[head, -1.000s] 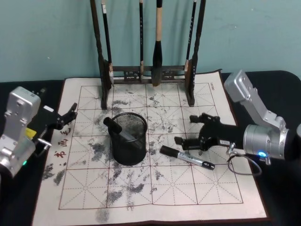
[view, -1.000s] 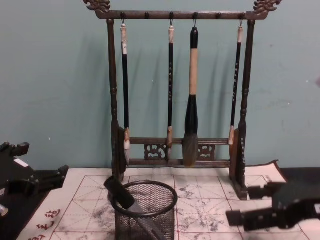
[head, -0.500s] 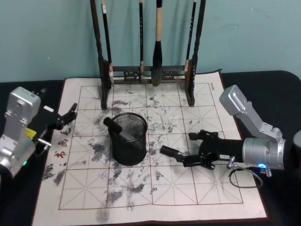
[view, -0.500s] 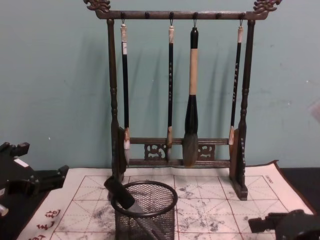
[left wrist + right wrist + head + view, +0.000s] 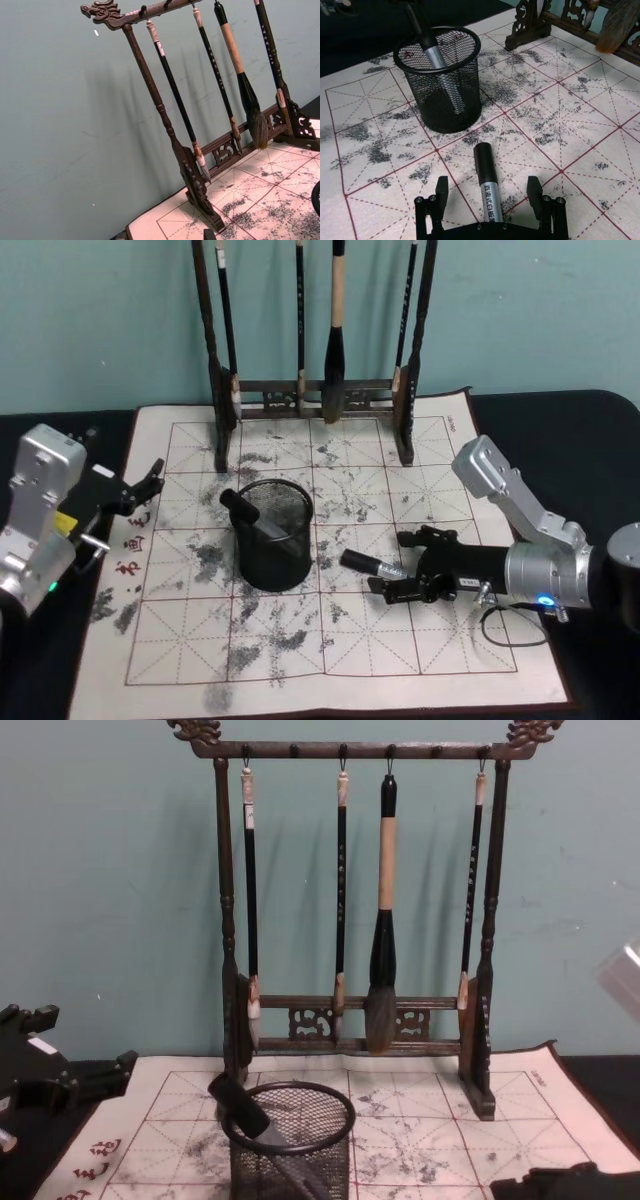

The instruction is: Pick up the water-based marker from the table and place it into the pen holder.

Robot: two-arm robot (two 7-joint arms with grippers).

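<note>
– what is the right gripper (image 5: 487, 192) doing?
– it's hanging low with fingers spread wide, straddling the water-based marker (image 5: 486, 172), which is lying on the table (image 5: 200, 640), its cap pointing toward the pen holder (image 5: 275, 540) nearby.
– and the left gripper (image 5: 140, 488)?
– it's sitting spread open at the table's left edge.

Black-capped, grey-barrelled marker (image 5: 362, 563) flat on the ink-smudged table (image 5: 300, 640), near but apart from the upright black mesh pen holder (image 5: 275, 560)
</note>
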